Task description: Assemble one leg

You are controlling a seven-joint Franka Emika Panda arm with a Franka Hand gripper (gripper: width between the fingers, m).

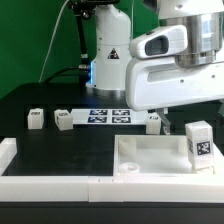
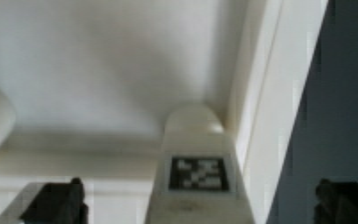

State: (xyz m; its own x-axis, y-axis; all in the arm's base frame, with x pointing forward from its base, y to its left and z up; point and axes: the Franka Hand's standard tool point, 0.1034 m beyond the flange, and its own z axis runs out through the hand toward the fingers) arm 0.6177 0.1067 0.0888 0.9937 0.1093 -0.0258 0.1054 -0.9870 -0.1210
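Judging by how the parts lay, the job looked far along but not provably finished. One leg (image 1: pixel 198 147) stood upright at the corner of the panel (image 1: pixel 150 160) toward the exterior view's right, its tag facing the camera, about where a corner socket would take it. The wrist view showed a tagged leg (image 2: pixel 197 150), most likely the same one, standing just beside the panel's raised rim (image 2: pixel 261 80).

The gripper (image 2: pixel 201 203) was spread wide. Its dark fingertips (image 2: pixel 59 200) were well apart on either side of the leg and touched nothing, so it carried no part. At most, I judged, tightening or checking the leg's seat was left.

Spare legs (image 1: pixel 63 120) sat loose on the table (image 1: pixel 60 150) beyond the panel. Two were toward the exterior view's left of the marker board (image 1: pixel 108 116), and what seemed a third was under the arm (image 1: pixel 170 60).

The leg's base and part of the socket showed above the rim in the exterior view. The wrist view was blurred and cut off just below the tag, so whether the leg was fully seated could not be told. The arm's bulk also partly hid the fingers from the exterior view.
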